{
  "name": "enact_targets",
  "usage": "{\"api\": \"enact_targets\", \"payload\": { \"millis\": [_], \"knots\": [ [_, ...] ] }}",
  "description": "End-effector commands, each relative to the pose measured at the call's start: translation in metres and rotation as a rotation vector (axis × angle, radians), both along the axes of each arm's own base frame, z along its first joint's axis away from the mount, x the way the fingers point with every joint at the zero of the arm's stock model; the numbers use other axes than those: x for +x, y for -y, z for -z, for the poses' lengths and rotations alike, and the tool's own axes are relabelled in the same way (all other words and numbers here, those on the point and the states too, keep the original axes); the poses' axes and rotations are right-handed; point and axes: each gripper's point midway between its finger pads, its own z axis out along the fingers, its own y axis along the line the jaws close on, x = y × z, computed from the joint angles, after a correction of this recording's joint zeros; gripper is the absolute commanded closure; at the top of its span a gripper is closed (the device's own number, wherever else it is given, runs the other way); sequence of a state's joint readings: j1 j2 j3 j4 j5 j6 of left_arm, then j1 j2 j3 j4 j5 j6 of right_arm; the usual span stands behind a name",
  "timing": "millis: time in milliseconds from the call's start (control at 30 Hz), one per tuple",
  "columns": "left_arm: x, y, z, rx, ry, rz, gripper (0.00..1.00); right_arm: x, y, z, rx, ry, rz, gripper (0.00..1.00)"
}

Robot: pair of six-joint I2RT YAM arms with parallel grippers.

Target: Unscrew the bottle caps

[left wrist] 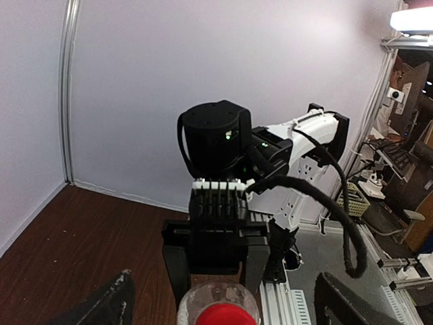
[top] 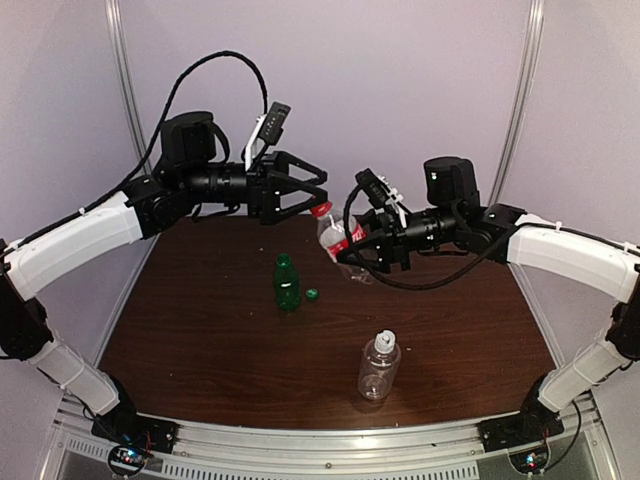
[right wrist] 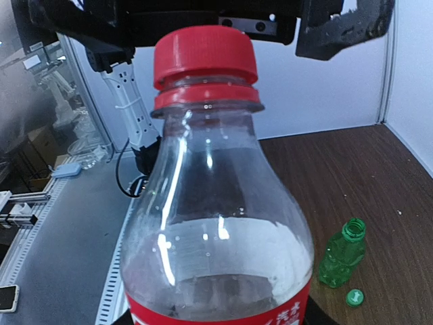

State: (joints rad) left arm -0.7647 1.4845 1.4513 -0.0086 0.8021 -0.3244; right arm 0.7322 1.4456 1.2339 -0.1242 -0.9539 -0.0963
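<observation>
Three bottles, three caps: green cap (top: pixel 312 294) lies on counter (top: pixel 200 330) beside green bottle (top: pixel 287 282); white-grey cap (top: pixel 385 341) on ribbed bottle (top: pixel 379 370); right pincer (top: pixel 353 258) grips red-label bottle (top: pixel 337 243), left pincer (top: pixel 318 194) wide, empty, by red cap (top: pixel 320 210).

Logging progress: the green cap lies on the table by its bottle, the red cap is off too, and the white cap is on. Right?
Not quite: the red cap is still screwed on the red-label bottle, as the right wrist view shows. The green cap does lie by the green bottle, and the white cap is on.
</observation>
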Motion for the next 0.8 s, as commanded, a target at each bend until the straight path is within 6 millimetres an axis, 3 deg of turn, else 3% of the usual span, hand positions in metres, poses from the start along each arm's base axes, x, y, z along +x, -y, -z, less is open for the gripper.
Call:
{"api": "enact_targets", "payload": {
  "millis": [0, 133, 400, 767],
  "knots": [
    [-0.030, -0.011, -0.016, -0.050, 0.131, 0.140, 0.07, -0.024, -0.002, -0.025, 0.083, -0.058, -0.170, 0.51],
    [-0.036, -0.011, -0.015, -0.053, 0.142, 0.184, 0.12, -0.030, -0.004, -0.030, 0.107, -0.095, -0.219, 0.51],
    [-0.038, -0.009, -0.005, -0.040, 0.124, 0.216, 0.36, -0.031, -0.005, -0.035, 0.131, -0.112, -0.245, 0.52],
    [-0.035, -0.007, -0.007, -0.043, 0.124, 0.202, 0.65, -0.027, -0.004, -0.030, 0.123, -0.121, -0.228, 0.53]
  ]
}}
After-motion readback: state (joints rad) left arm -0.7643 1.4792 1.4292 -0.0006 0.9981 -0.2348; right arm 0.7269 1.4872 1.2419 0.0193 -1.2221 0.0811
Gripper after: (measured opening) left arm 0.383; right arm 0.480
